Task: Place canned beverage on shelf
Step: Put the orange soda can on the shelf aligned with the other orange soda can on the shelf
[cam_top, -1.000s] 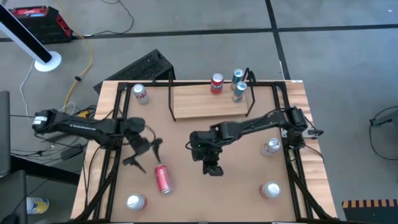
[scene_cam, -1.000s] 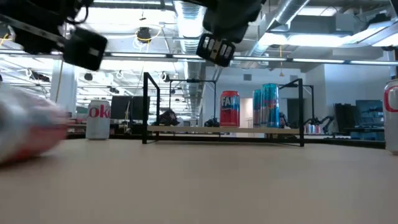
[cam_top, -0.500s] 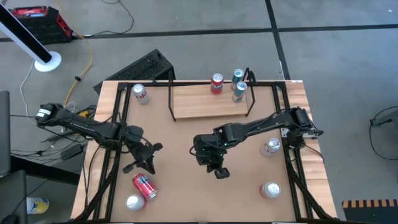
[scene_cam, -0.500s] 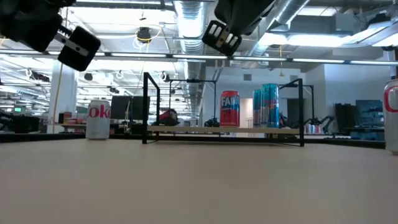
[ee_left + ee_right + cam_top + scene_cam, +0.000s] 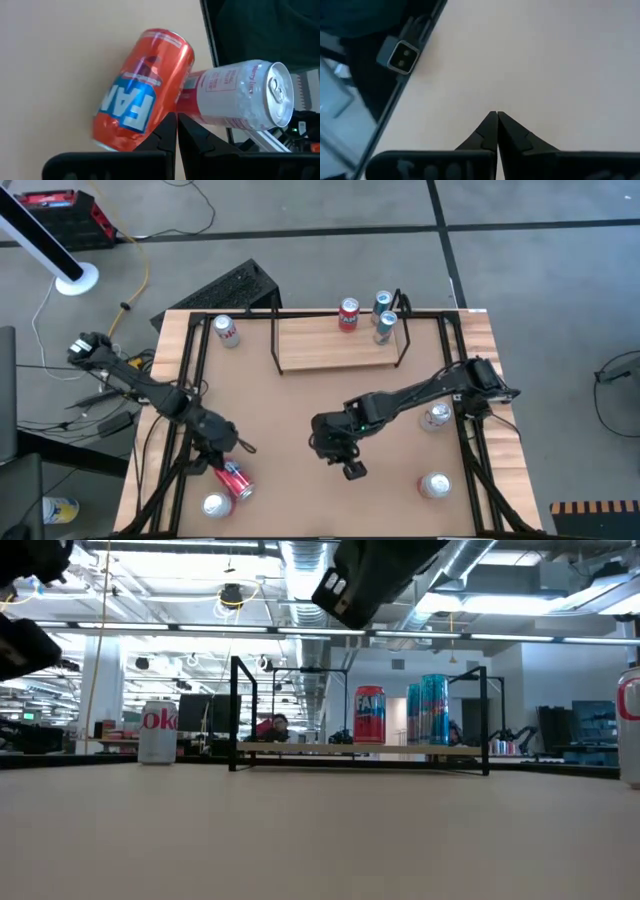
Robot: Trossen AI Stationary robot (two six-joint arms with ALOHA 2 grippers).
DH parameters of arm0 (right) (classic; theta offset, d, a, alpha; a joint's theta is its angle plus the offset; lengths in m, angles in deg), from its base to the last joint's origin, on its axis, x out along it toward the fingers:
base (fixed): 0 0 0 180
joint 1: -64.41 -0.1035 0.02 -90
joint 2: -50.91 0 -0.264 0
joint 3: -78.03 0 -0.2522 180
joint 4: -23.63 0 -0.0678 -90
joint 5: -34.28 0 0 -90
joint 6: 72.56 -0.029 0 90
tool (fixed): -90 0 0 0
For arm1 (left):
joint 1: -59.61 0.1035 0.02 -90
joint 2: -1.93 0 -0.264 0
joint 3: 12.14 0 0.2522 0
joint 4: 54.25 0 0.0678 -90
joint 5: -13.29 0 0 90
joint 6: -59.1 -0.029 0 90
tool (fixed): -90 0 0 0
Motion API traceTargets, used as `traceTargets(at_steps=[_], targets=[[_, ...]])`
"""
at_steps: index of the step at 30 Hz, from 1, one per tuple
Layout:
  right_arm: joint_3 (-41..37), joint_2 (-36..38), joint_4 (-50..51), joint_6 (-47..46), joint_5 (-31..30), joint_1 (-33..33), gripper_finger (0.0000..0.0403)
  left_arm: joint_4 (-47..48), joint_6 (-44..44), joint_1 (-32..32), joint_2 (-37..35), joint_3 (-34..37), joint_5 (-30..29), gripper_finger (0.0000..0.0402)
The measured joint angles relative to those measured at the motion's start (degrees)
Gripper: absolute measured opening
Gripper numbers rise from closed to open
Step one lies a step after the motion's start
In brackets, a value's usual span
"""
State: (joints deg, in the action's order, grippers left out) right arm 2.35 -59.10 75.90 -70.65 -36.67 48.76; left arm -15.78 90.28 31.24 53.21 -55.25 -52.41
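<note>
The table (image 5: 300,420) is lying as a broad brown top with black rails running along its left and right sides. At its far edge the shelf (image 5: 335,352) is sitting: a small light-wood plank with thin black rod uprights at both short ends. In the low view the shelf (image 5: 360,749) is showing as a thin pale board between two black frames. A red can (image 5: 348,314) and two blue cans (image 5: 383,320) are standing at the shelf's far right part; from table level the red can (image 5: 369,715) and blue cans (image 5: 430,710) are standing upright side by side.

The left arm is reaching toward the table's near left corner, where an orange-red can (image 5: 234,480) is lying on its side, tilted, with a white can (image 5: 215,505) just beside it. In the left wrist view the orange-red can (image 5: 142,110) is touching the white can (image 5: 240,95), which is standing upright. The left gripper (image 5: 176,132) is pinched fully together with nothing between its tips, hovering just short of both cans.

The right gripper (image 5: 496,131) is hanging over bare tabletop near the middle, fingers pressed together, holding nothing.

Other cans are standing apart: one (image 5: 226,331) at the far left, two (image 5: 436,416) near the right rail.
</note>
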Motion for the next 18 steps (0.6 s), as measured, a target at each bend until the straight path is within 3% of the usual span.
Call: traceTargets(at_steps=[9,18], targets=[[0.0,0.2,-3.0,-7.0,-7.2,-4.6,0.0022,1.1,-0.7,-5.2,5.3,0.0,0.9,0.0000],[0.1,0.3,-2.5,-13.1,-10.2,-4.2,0.0029,1.1,-8.2,-3.1,14.1,0.0,2.0,0.0000]])
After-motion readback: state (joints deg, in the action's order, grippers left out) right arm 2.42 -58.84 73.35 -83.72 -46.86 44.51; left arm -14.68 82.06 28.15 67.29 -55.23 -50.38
